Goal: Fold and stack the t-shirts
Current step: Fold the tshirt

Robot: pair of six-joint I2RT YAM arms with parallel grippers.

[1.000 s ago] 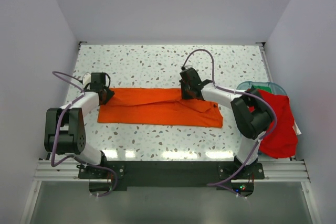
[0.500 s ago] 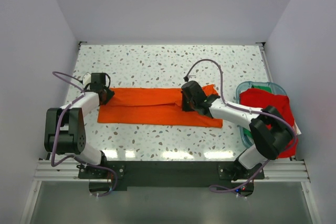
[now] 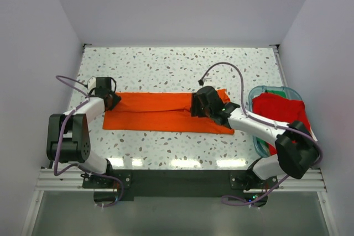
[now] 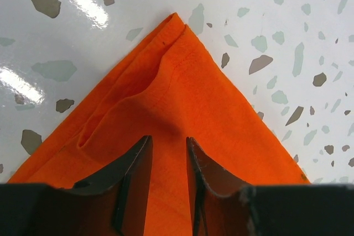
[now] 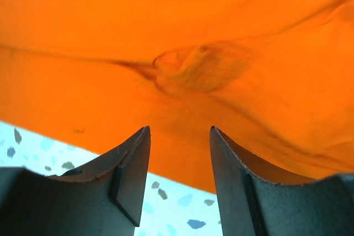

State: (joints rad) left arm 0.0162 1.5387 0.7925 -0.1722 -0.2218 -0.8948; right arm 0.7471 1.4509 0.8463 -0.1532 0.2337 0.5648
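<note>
The orange shirt is lying flat as a long folded strip across the middle of the table. The left gripper is sitting at the strip's left end, just behind a pointed corner. Its fingers are partly open over the cloth, and a crease is running into the gap. The right gripper is hanging over the strip's right part. Its fingers are standing apart and gripping nothing, with bunched orange cloth just ahead of them and the shirt's edge passing between the tips. The red shirt is lying heaped over the bin at the table's right edge, well apart from both grippers.
</note>
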